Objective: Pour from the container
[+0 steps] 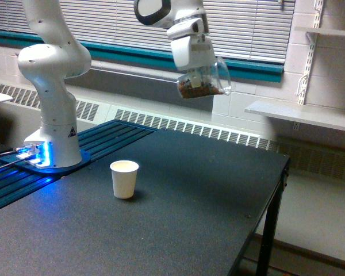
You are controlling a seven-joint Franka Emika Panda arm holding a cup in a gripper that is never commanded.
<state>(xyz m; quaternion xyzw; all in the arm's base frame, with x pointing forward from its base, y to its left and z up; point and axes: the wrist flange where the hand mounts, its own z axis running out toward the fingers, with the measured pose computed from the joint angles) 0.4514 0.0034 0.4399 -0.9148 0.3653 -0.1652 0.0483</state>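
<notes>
Item: white robot arm (52, 63), base standing at the left of the scene on a dark slatted platform (103, 141), blue light glowing at its foot. The arm is reaching up and across toward the right, its wrist sitting high in front of the window blinds (247, 23).

Item: gripper (196, 77), hanging from the wrist, high above the table and well apart from it. Its jaws are closed on the container, clamping it at the upper part; the fingertips themselves are too small to make out clearly.

Item: container (204, 81), a clear rounded cup with its open mouth showing toward the right. It is hanging in the air, tipped nearly onto its side, with brown contents lying in its lower part. It is sitting up and to the right of the paper cup, well apart from it, and farther back in the scene.

Item: paper cup (125, 179), small and white, standing upright on the table toward the near left, just right of the slatted platform. Its mouth is facing up; whether anything is lying inside cannot be told.

Item: table (207, 201), black top, bearing the paper cup only, one leg showing at the right edge.

Item: shelf (302, 115), pale, running along the far right wall.
</notes>
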